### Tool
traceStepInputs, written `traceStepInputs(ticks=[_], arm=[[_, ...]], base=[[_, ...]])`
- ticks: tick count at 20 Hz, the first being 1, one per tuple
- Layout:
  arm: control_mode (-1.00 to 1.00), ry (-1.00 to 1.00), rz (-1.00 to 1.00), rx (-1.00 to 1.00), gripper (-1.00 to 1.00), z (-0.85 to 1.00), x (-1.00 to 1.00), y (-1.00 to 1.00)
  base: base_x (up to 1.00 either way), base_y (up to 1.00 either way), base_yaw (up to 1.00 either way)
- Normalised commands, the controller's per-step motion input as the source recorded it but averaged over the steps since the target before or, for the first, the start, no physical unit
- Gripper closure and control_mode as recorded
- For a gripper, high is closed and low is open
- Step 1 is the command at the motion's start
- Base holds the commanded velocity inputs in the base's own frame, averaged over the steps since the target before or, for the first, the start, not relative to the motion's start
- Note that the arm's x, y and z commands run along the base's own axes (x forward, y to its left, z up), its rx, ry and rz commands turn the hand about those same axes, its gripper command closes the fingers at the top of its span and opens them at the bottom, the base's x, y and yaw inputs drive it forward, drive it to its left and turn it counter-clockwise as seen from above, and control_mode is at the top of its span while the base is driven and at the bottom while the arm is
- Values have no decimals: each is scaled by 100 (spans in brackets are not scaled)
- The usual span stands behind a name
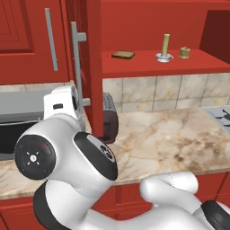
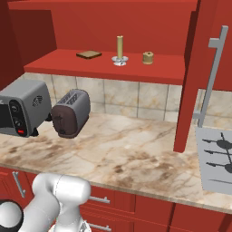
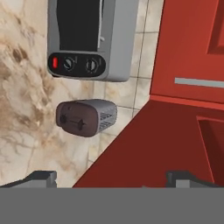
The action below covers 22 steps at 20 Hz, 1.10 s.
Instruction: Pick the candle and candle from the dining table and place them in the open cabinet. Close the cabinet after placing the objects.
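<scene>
Both candles are already sitting on the red inner shelf [image 2: 149, 72] of the cabinet [image 1: 134, 27]: the stick candle [image 2: 119, 46] on its clear dish at upper centre of the right base view, and the squat candle [image 2: 147, 57] just beside it to the right.

Placing appears done; closing is what is left. Both doors are standing open, the left door [image 1: 92, 67] with its bar handle [image 1: 77, 63] edge-on at upper centre-left of the left base view.

The pincer [image 3: 111, 177] is standing wide and holding nothing.

A brown slab [image 2: 89, 55] is lying on the shelf. Below, on the table [image 2: 136, 154], a toaster [image 2: 70, 112] and a toaster oven [image 2: 20, 108] are sitting near the left door's swing and may be obstructing the approach.
</scene>
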Motion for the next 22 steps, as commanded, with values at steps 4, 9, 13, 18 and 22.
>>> traceStepInputs(ticks=[4,9,13,18,22], arm=[[-100,0,0,0,-100,0,-4,-41],[-100,0,0,0,-100,0,-4,-44],[-100,0,0,0,-100,0,0,-44],[-100,4,0,5,-100,0,2,-44],[-100,5,0,7,-100,0,9,-46]], base=[[0,0,0],[0,0,0],[0,0,0],[0,0,0],[0,0,0]])
